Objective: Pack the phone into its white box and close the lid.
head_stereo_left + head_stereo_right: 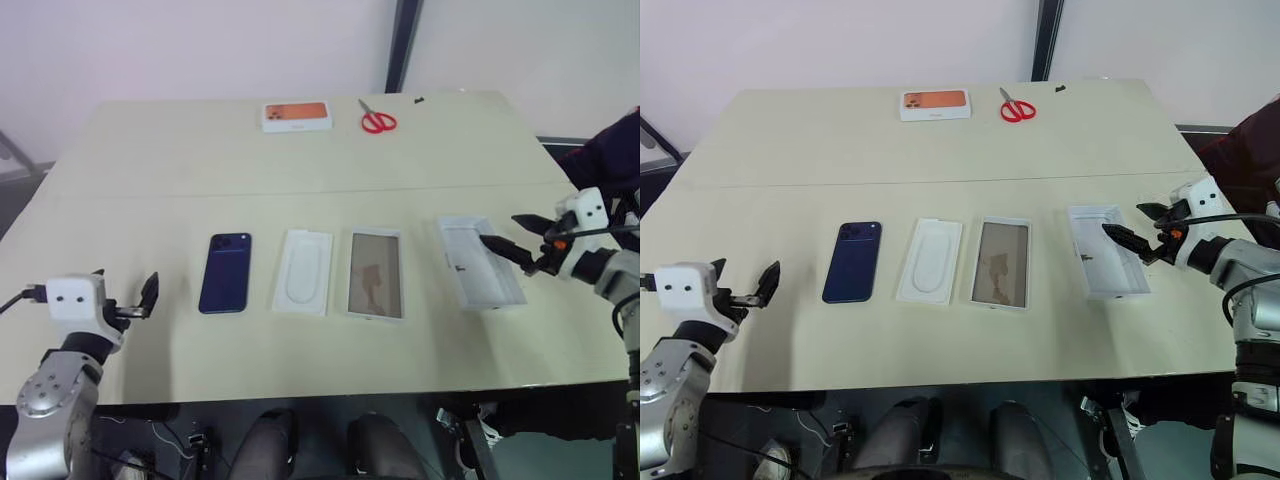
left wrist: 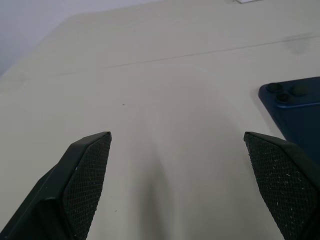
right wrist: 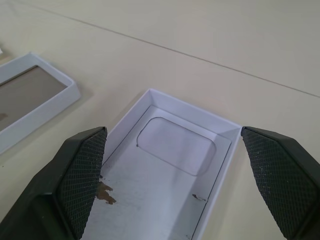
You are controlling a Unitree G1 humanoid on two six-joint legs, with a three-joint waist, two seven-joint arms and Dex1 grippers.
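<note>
Plainly nothing is packed yet: the phone [image 1: 225,272] lies back-up on the table [image 1: 150,160], alone, its camera block at its far end. Just beside it at three o'clock sits a white moulded insert [image 1: 303,271], and next along at three o'clock again is a shallow white tray with a brownish inner face [image 1: 376,275], which I take for the lid turned open side up, though its printed top cannot be seen. Farther toward three o'clock, apart from the others, rests the white box [image 1: 478,262], open side up with a rounded recess in its floor.

The right gripper [image 1: 516,240] hovers over the box, fingers spread wide and empty. The left gripper [image 1: 148,296] hangs at nine o'clock of the phone, a little apart, also spread and holding nothing.

Judging from this, the step in hand is the approach. The next move probably calls for bringing phone and box together, then seating the lid squarely.

At twelve o'clock, well away, lie a white box with an orange phone picture [image 1: 297,116] and red scissors [image 1: 377,120].
</note>
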